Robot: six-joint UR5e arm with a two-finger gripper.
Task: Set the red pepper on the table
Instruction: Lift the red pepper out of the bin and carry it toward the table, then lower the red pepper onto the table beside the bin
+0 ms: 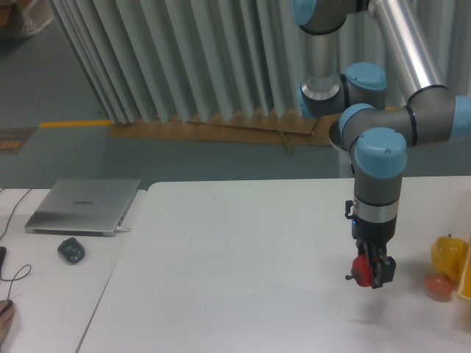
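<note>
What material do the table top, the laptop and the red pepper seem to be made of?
Table: probably laminate or painted board, matte white, plain and even with no grain.
Laptop: looks like brushed metal, silver-grey, with a flat dull sheen.
Red pepper, held in the tool: bright red and smooth, but too small and blurred to tell real from plastic.

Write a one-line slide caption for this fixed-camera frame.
UR5e gripper holds the red pepper above the white table, left of a yellow pepper.
</note>
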